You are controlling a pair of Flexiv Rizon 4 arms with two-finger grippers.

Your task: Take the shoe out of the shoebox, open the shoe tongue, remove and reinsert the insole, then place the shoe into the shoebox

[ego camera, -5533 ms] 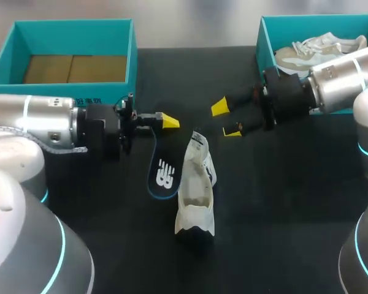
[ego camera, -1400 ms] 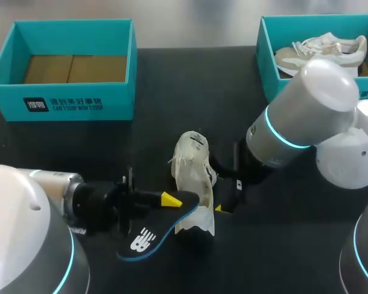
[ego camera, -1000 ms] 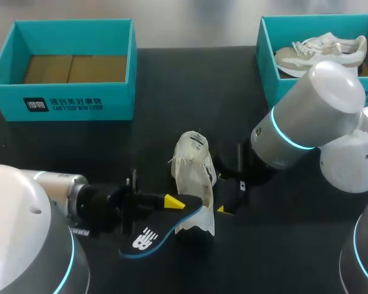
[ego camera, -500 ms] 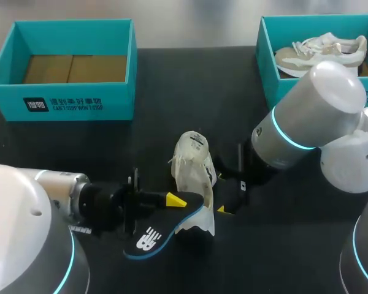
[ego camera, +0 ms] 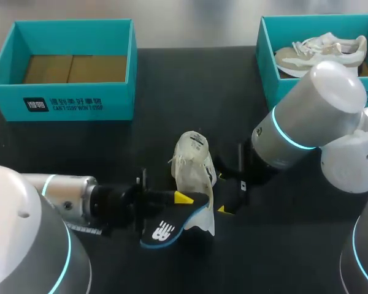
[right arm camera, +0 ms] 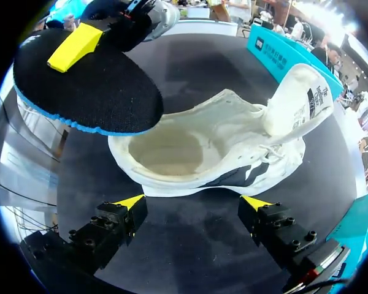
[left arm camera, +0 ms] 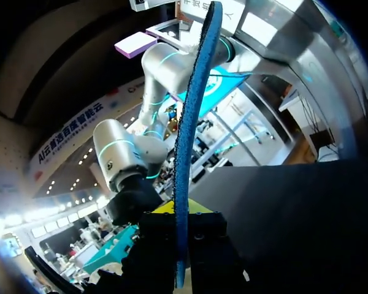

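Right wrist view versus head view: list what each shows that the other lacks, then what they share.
Right wrist only: the shoe's bare inside, and the right gripper plainly open beside the shoe. Head only: the second shoe in the right shoebox, the left shoebox's cardboard floor, the insole's logo face. Both: the shoe, tongue raised, and the left gripper shut on the insole by its heel.

Right gripper [right arm camera: 193, 201] spread wide, just short of white shoe [right arm camera: 214, 147]; left gripper [right arm camera: 73, 46] holds black insole [right arm camera: 92, 92] above its heel opening.
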